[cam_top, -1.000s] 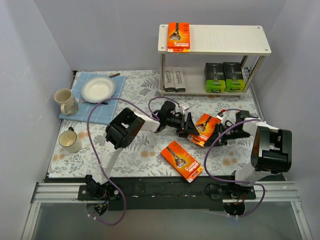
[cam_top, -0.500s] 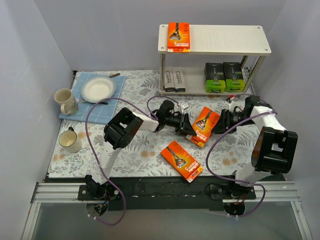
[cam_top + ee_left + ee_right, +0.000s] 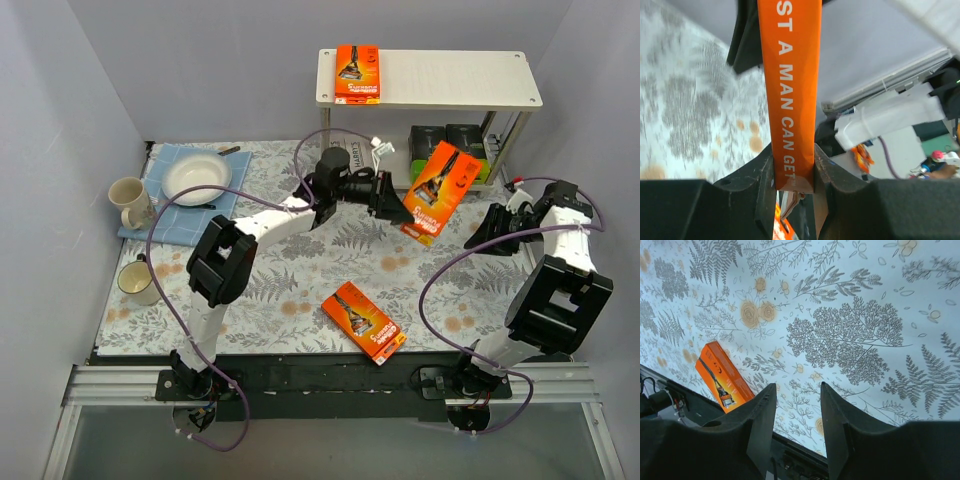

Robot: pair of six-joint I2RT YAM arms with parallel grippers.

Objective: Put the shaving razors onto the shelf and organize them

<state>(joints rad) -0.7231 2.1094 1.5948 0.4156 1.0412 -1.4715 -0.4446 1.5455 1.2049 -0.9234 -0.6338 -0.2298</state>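
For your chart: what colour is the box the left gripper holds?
Orange box, left wrist view.

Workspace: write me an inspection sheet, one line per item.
Surface: floral tablecloth, lying flat.
Job's things: shelf; first orange box on its top board; black-green boxes on the lower tier; second orange box on the tablecloth near the arm bases.
Clutter: plate on blue cloth; far mug and near mug at left.
Pincers: left pincer shut on third orange box, held up before the shelf; right pincer open, empty.
Cables: purple cables loop along both arms.
Surroundings: plain grey walls; nothing else seen.
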